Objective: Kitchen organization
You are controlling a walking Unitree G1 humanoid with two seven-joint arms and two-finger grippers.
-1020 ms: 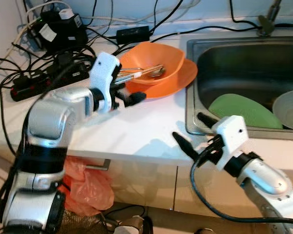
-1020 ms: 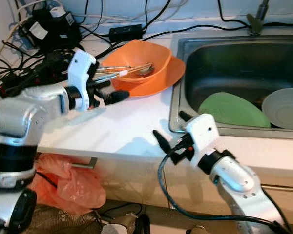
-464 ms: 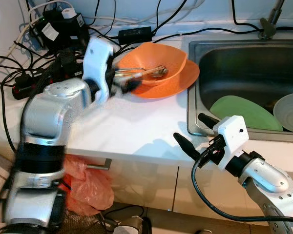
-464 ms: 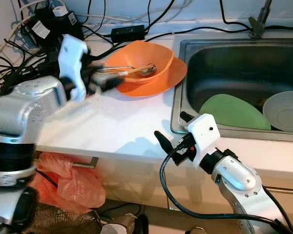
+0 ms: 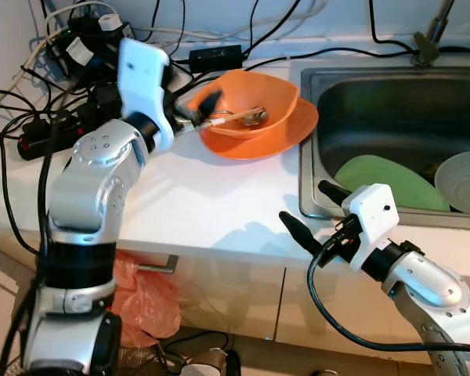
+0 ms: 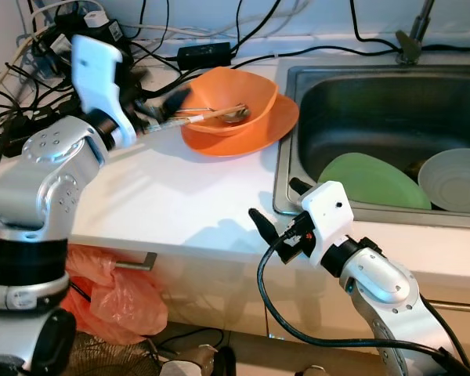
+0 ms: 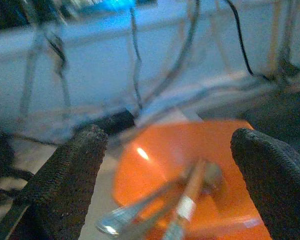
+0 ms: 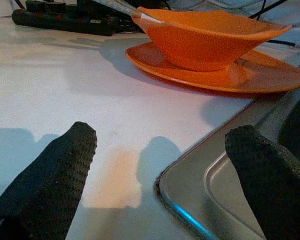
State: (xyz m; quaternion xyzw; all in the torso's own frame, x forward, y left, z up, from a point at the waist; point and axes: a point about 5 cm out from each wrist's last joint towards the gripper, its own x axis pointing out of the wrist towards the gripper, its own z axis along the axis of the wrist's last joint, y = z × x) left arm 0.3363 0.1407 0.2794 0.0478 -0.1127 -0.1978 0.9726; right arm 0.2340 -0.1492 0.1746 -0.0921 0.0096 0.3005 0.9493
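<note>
A: What takes up the most room?
B: The white bench [image 5: 211, 204], with a steel sink [image 5: 392, 102] let into its right side. A green plate [image 5: 388, 178] and a grey bowl [image 5: 464, 178] lie in the sink.

A: And on the bench itself?
B: An orange plate [image 5: 294, 129] near the sink's left edge, with an orange bowl [image 5: 247, 98] sitting on it. A spoon [image 5: 247, 117] and chopsticks [image 6: 196, 117] lie in the bowl, handles poking out over its left rim. Black cables [image 5: 31, 117] tangle behind, at the back left.

A: The tools?
B: The left tool [image 7: 170, 165] hovers just beside those handles, fingers [image 7: 65, 175] spread wide, pinching nothing. The right tool [image 5: 309, 211] hangs at the bench's front edge by the sink corner, also spread and empty
</note>
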